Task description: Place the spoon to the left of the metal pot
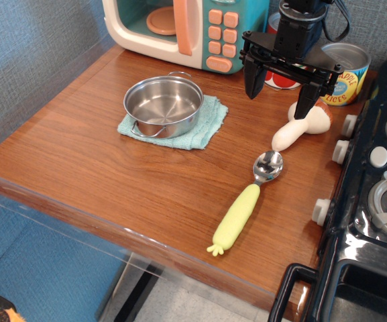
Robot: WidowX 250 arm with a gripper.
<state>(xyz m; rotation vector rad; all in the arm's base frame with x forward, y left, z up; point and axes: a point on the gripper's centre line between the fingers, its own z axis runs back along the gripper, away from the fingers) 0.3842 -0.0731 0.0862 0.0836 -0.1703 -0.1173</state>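
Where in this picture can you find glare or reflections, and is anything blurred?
In the observation.image view, glare streaks the wooden table near the toy microwave; the metal pot and the spoon bowl mirror light; the gripper looks sharp, nothing noticeably blurred.

The gripper (280, 88) hides part of a red can (278, 79); the toy microwave (180, 27) is cut off at the top edge.

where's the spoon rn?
The spoon lies flat on the wooden table, right of the metal pot in the image and nearer the front edge. Its bowl sits just below the toy mushroom, beside the toy stove.
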